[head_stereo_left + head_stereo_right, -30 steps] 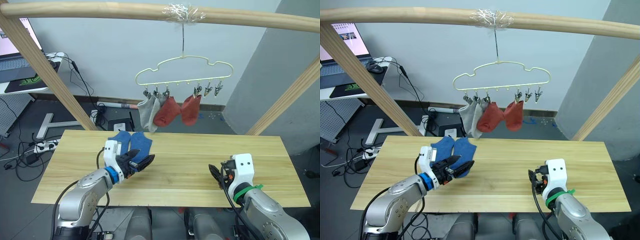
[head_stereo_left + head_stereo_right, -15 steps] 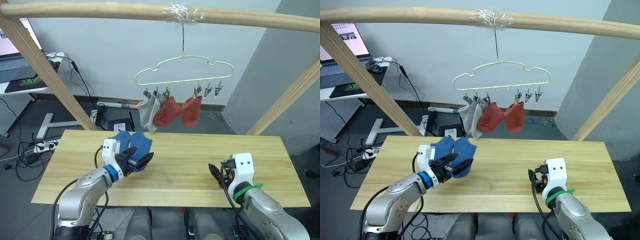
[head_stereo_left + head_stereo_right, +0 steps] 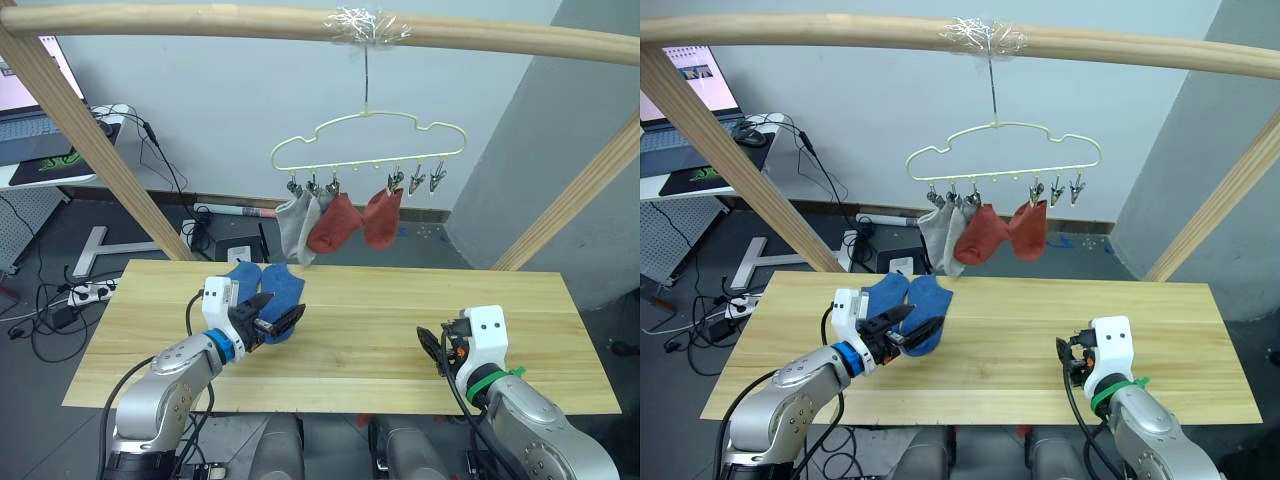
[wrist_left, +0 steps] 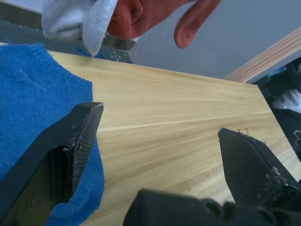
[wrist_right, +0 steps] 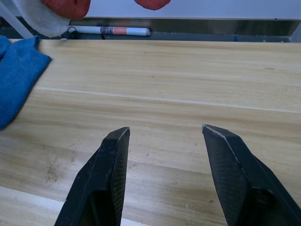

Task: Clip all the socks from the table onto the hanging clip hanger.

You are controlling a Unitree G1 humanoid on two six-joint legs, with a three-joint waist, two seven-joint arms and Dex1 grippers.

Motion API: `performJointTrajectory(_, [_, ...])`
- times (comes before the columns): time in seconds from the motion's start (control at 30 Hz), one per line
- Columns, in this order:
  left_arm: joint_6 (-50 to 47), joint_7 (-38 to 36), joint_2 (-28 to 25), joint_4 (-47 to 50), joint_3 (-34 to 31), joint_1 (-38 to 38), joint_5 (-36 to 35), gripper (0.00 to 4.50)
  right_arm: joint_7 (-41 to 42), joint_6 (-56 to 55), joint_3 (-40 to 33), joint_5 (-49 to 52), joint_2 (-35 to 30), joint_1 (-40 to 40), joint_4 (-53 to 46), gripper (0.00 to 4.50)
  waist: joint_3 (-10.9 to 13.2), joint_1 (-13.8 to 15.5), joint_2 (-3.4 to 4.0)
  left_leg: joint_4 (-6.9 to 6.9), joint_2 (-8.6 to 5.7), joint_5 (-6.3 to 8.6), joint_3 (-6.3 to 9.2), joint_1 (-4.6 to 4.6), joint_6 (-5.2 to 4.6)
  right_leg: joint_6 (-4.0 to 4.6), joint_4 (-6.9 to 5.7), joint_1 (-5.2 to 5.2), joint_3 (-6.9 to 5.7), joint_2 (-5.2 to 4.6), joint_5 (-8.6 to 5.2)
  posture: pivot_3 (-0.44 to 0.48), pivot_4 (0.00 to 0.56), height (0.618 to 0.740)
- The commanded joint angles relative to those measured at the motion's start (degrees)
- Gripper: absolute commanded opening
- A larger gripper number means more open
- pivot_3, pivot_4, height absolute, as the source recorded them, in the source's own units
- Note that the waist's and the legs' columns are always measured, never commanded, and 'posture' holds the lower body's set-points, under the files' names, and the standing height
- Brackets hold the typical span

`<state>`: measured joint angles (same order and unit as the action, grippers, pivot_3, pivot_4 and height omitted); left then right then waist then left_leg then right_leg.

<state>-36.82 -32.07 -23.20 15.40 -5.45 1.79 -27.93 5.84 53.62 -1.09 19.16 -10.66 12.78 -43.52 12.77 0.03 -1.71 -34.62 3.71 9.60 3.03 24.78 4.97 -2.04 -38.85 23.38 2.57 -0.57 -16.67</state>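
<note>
a: where's the left gripper (image 3: 281, 322) now?

b: low over the surface (image 3: 400, 340), at the near edge of the two blue socks (image 3: 262, 284). a second ago it hung in almost the same spot; it has barely shifted since. its fingers are spread apart, and in the left wrist view one black finger (image 4: 70, 146) is over the blue fabric while the other is over bare wood.

a: so nothing held yet?

b: nothing. the blue socks still lie flat side by side on the far left part of the surface, same spot as before.

a: and the right gripper (image 3: 1072, 362)?

b: parked near the right front of the surface, fingers apart and empty, with no change over the last second.

a: how far along is the job?

b: the clip hanger (image 3: 368, 145) hangs from the wooden beam above the far edge, and it carries two grey socks (image 3: 297, 223) on its left clips and two rust-red socks (image 3: 355, 220) toward the middle. a few clips at its right end look free. i'd judge four done, two left.

a: what does the move mean, then?

b: it's too slight to say much. for picking up a blue sock, closing on one layer only, without dragging its neighbour along, looks like the tricky bit.
</note>
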Motion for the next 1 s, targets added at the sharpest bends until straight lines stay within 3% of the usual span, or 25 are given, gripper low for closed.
performJointTrajectory(0.03, [1.6,-2.1,-2.2,1.2,0.9,2.6,0.7,4.48,-1.4,0.4,-2.1,0.6,1.2,-3.6,-0.6,2.51,0.0,0.0,0.00,0.00,0.00,0.00,0.00,0.00,0.00,0.00,0.00,0.01,0.00,0.00,0.00,0.104,0.194,0.740])
performJointTrajectory(0.13, [0.7,-5.1,-4.5,1.3,2.1,5.1,0.1,4.48,-2.3,1.7,-2.7,0.8,2.2,-7.6,-0.2,2.51,0.0,0.0,0.00,0.00,0.00,0.00,-0.01,0.00,0.00,0.00,0.00,0.01,0.00,0.01,0.00,0.105,0.195,0.740])
performJointTrajectory(0.47, [-1.7,-7.1,-4.8,-1.3,0.0,17.1,-4.1,4.48,-3.9,5.3,-4.3,0.1,2.8,-23.9,5.5,2.51,0.0,0.0,0.00,0.18,-0.01,-0.01,0.00,0.04,-0.01,-0.39,-0.03,0.07,-0.04,0.06,0.18,0.113,0.186,0.740])
performJointTrajectory(0.67, [-0.8,-11.7,-6.7,-3.3,0.9,23.9,-4.9,4.48,-3.0,4.1,-4.2,-0.5,1.8,-35.1,13.5,2.51,0.0,0.0,0.00,0.26,-0.01,-0.02,0.01,0.04,-0.02,-0.40,-0.06,0.11,-0.05,0.09,0.20,0.128,0.186,0.740])
performJointTrajectory(1.0, [-2.7,-14.3,-7.1,-6.4,1.4,33.2,-5.9,4.48,-0.7,-1.9,-2.4,-2.2,1.7,-46.7,27.0,2.51,0.1,0.0,0.02,0.36,-0.02,-0.01,0.02,0.05,-0.02,-0.40,-0.06,0.12,-0.07,0.09,0.20,0.132,0.204,0.740])
